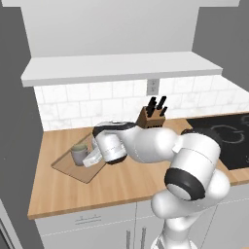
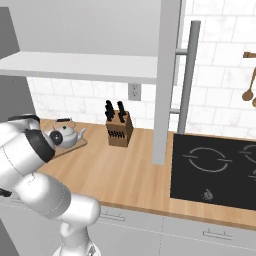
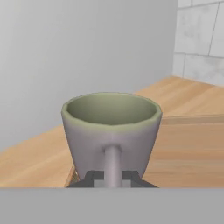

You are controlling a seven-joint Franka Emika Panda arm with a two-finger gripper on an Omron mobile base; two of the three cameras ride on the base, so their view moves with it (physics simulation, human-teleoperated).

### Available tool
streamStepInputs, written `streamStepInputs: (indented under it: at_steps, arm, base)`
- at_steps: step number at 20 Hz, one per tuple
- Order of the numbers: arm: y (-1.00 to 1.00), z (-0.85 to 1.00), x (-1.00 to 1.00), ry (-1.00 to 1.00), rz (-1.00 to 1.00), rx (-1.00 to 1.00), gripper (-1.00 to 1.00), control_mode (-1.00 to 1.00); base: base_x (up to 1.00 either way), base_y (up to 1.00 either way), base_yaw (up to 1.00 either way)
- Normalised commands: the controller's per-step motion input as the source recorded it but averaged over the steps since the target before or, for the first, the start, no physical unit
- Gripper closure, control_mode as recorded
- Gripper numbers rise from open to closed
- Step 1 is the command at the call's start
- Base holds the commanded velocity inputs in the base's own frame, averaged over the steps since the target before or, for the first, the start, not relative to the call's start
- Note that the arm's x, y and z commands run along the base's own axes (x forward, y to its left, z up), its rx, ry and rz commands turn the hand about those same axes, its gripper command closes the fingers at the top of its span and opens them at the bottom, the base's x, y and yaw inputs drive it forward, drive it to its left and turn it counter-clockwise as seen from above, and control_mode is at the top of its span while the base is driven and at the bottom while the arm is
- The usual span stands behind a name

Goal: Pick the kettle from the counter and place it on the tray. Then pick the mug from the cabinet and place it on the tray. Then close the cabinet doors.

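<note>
A wooden counter (image 1: 121,182) is running under a tiled wall in the left base view, with a knife block (image 1: 151,116) at the back. The arm is reaching left over the tray (image 1: 65,168), bringing the mug (image 1: 79,154) to it.

In the right base view the kettle (image 2: 65,134) is sitting on the tray (image 2: 75,145), and a cabinet door (image 2: 167,80) is standing open.

In the hand view the gripper (image 3: 112,177) is pinching the mug (image 3: 111,131) by its handle, jaws nearly shut, low over the tray (image 3: 188,140). Releasing the mug and shutting the doors are probably what is left.
</note>
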Motion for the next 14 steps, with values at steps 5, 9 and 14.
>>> streamStepInputs:
  at_steps: [5, 9, 14]
  arm:
    - [0.0, -0.1, 0.0, 0.11, 0.0, 0.0, 1.0, -1.0]
    - [0.0, -0.08, 0.0, 0.15, 0.0, 0.0, 1.0, -1.0]
    - [0.0, -0.12, 0.0, 0.16, 0.0, 0.0, 1.0, -1.0]
  base:
    - [0.0, 0.0, 0.0]
    - [0.0, 0.0, 0.0]
    - [0.0, 0.0, 0.0]
